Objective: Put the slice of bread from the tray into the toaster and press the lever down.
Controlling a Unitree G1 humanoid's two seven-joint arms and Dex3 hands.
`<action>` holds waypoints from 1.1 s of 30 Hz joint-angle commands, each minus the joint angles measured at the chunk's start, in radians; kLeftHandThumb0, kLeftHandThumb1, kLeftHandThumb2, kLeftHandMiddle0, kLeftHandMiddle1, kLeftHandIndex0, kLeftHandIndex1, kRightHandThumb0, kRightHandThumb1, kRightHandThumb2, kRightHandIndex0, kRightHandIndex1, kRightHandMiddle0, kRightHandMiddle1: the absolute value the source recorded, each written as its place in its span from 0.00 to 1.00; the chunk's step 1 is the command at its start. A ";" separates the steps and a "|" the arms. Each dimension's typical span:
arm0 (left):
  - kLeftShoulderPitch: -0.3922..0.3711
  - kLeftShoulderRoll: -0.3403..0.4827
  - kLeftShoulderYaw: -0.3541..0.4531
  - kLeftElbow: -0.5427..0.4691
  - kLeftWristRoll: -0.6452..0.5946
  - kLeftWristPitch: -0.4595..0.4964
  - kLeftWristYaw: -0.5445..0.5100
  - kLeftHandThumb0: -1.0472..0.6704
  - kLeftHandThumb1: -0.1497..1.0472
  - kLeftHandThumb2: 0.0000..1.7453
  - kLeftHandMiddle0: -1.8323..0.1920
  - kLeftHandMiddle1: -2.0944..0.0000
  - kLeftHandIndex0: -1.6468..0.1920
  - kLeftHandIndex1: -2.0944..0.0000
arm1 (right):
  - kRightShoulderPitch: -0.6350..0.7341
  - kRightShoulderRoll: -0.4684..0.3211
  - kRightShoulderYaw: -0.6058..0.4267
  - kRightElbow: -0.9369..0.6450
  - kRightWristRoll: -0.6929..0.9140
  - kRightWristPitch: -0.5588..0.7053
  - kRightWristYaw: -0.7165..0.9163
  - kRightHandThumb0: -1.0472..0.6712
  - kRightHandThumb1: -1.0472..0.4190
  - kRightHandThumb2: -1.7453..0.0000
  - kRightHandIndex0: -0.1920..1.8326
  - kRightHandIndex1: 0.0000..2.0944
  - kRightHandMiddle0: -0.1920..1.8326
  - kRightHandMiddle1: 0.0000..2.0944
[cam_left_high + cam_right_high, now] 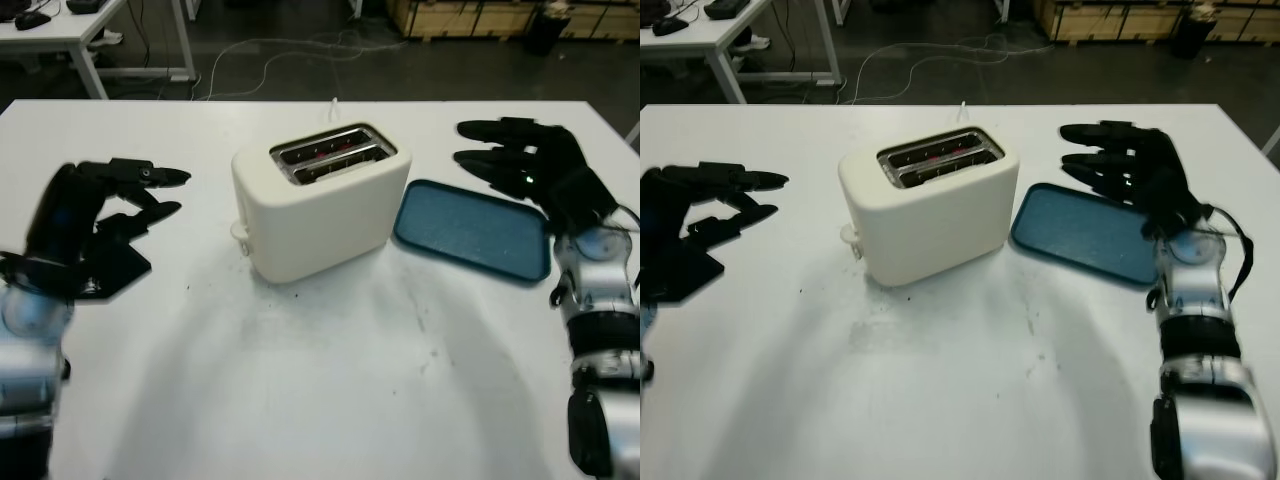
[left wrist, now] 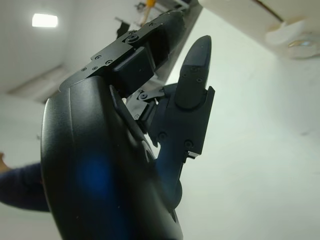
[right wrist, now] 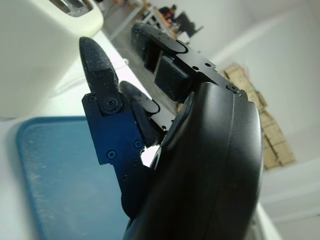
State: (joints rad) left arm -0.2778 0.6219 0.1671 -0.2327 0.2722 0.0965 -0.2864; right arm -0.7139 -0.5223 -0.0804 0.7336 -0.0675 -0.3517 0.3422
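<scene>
A cream toaster (image 1: 320, 200) is standing in the middle of the white table (image 1: 320, 400), its two slots facing up; something reddish is glinting inside the slots, but whether that is bread or the heating wire I cannot tell. The blue tray (image 1: 470, 232) is lying just beside the toaster on the robot's right, and no bread is showing on it; so the slice is either already down in a slot or somewhere I cannot make out.

The right hand (image 1: 530, 165) is hovering over the tray's far edge, released and gripping nothing; the left hand (image 1: 105, 205) is waiting well apart from the toaster on the other side, likewise released and holding nothing.

The lever knob (image 1: 240, 233) is sticking out low on the toaster's near-left end face, the end turned towards the left hand; judging from that, the pressing step is the one in hand, or is already done, since the knob is sitting low. To do it well, the left hand should be coming in over the knob with one fingertip, pushing straight down and not sideways; a slanted push is likely to be sliding the light toaster across the smooth table; the right hand could be steadying the body from the tray side.
</scene>
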 commanded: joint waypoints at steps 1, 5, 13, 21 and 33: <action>-0.066 0.045 -0.036 0.036 0.019 0.023 -0.043 0.37 0.79 0.00 0.42 0.67 0.26 0.98 | -0.052 -0.038 0.042 0.041 -0.064 -0.020 -0.009 0.25 0.19 1.00 0.61 0.01 0.54 0.00; -0.176 0.090 -0.085 0.105 0.036 0.038 -0.106 0.38 0.76 0.00 0.38 0.70 0.25 0.98 | -0.115 -0.074 0.093 0.082 -0.140 -0.045 -0.011 0.22 0.18 1.00 0.60 0.01 0.54 0.00; -0.275 0.107 -0.180 0.151 0.123 0.063 -0.130 0.41 0.76 0.00 0.33 0.76 0.24 0.99 | -0.220 -0.094 0.153 0.154 -0.204 -0.035 -0.006 0.22 0.19 1.00 0.60 0.00 0.55 0.00; -0.292 0.104 -0.215 0.171 0.160 0.071 -0.131 0.41 0.78 0.00 0.34 0.74 0.24 0.99 | -0.265 -0.113 0.205 0.173 -0.267 -0.070 -0.016 0.27 0.19 1.00 0.60 0.01 0.55 0.00; -0.258 0.097 -0.208 0.171 0.179 0.100 -0.124 0.42 0.81 0.00 0.41 0.58 0.22 0.99 | -0.282 -0.144 0.241 0.131 -0.306 -0.066 0.010 0.26 0.18 1.00 0.60 0.01 0.56 0.00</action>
State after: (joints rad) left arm -0.5472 0.7225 -0.0373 -0.0644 0.4427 0.1897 -0.4159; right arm -0.9725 -0.6525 0.1536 0.8856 -0.3663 -0.4080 0.3437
